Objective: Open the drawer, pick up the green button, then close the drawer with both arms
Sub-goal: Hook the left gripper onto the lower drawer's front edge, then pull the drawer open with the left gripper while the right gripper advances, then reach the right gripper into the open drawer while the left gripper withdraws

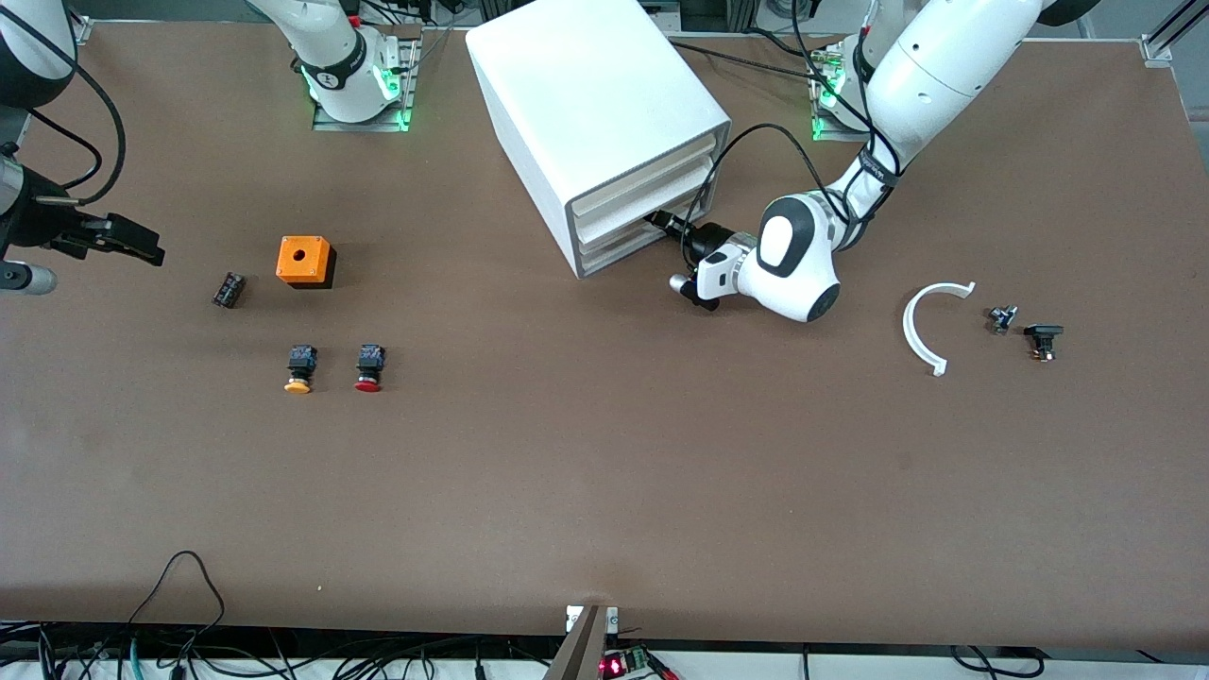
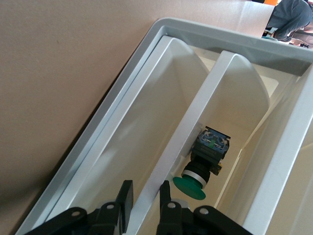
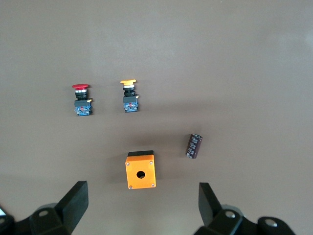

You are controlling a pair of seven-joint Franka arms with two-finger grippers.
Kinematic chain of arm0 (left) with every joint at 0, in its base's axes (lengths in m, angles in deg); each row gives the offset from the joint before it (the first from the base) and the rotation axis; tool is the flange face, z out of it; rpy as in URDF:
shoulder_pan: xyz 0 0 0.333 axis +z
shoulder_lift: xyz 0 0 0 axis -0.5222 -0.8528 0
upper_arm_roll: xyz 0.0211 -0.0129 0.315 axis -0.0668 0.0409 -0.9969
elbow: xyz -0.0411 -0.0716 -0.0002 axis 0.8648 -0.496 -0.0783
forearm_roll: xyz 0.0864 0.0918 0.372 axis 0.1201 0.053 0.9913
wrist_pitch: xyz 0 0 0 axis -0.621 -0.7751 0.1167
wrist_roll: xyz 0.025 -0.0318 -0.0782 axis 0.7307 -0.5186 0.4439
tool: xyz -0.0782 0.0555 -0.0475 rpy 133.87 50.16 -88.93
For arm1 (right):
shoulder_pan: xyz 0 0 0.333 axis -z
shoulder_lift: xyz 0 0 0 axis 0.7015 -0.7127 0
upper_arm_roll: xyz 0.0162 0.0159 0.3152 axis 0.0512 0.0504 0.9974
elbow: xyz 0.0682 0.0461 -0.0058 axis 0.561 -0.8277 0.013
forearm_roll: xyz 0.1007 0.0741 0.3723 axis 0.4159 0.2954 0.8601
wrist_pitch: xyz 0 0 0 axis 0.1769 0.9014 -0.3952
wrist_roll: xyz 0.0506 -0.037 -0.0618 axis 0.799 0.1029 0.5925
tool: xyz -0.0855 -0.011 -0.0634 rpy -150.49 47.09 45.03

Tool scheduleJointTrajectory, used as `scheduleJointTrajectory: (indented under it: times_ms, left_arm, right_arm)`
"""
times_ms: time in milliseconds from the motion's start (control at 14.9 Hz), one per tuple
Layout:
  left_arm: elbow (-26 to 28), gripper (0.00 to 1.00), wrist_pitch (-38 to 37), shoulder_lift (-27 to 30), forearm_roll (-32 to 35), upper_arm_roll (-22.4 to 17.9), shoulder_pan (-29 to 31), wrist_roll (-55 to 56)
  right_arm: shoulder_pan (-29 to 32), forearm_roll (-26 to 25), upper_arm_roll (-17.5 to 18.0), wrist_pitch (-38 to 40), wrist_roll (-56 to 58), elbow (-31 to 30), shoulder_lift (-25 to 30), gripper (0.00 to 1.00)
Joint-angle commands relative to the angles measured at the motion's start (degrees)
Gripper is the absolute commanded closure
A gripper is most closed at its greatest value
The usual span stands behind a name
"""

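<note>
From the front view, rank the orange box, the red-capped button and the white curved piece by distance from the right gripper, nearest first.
1. Orange box, toward the right arm's end, closest to the right gripper.
2. Red-capped button, nearer the front camera than the box.
3. White curved piece, toward the left arm's end.

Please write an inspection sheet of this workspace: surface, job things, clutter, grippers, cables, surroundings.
Surface: brown table, no spills seen.
Drawer: the drawer of the white cabinet shows its inside in the left wrist view.
Button: the green button lies on its side in the drawer.
Clutter: orange box, black cylinder, yellow button and red button toward the right arm's end; white curved piece and two small dark parts toward the left arm's end.
Left gripper: at the drawer front, fingers astride a drawer wall.
Right gripper: open, over the orange box, waiting.
Cables: black cable loops beside the cabinet.
Surroundings: loose wires along the table edge.
</note>
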Motion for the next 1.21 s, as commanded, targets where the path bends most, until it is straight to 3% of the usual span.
scheduleJointTrajectory:
  times_ms: [0,335,402,469,603,736,803,937,1138]
  left_arm:
    - [0.1,1.00,1.6,0.4,-0.5,-2.2,1.0,-0.7]
    - [-5.6,1.00,1.6,0.4,0.0,-10.2,1.3,-0.9]
    - [-6.0,0.87,1.6,0.4,0.0,-10.8,1.5,-0.7]
    - [-6.1,0.01,1.6,0.5,-0.1,-10.8,2.3,-1.3]
    - [-6.2,0.00,1.7,1.5,0.0,-10.8,3.4,-1.0]
    - [-6.3,0.00,2.0,2.8,0.2,-11.0,4.2,-1.1]
    - [-6.3,0.00,3.3,4.5,3.4,-11.4,4.6,-1.1]
    - [-8.6,0.00,7.6,8.7,15.7,-11.3,5.4,-1.1]
    - [-12.5,0.00,8.6,16.9,25.2,-11.4,10.0,-0.4]
  right_arm:
    - [0.2,0.4,0.4,-2.0,-0.9,0.1,-1.3,0.00]
    - [-1.5,0.8,0.5,-3.0,-0.9,0.1,-2.8,0.00]
    - [-1.5,0.8,0.5,-2.9,-0.9,0.1,-2.8,0.00]
    - [-1.4,0.8,0.5,-3.0,-0.9,0.1,-3.2,0.00]
    - [-1.7,1.0,0.5,-3.3,-0.8,0.3,-4.3,0.00]
    - [-4.3,4.3,0.6,-5.1,-0.9,1.7,-6.8,0.00]
    - [-6.1,7.1,0.6,-5.2,-0.9,2.8,-8.3,0.00]
    - [-9.3,14.5,0.8,-7.4,0.3,6.4,-12.4,0.00]
    - [-14.3,16.6,4.7,-8.9,0.5,12.5,-17.8,0.00]
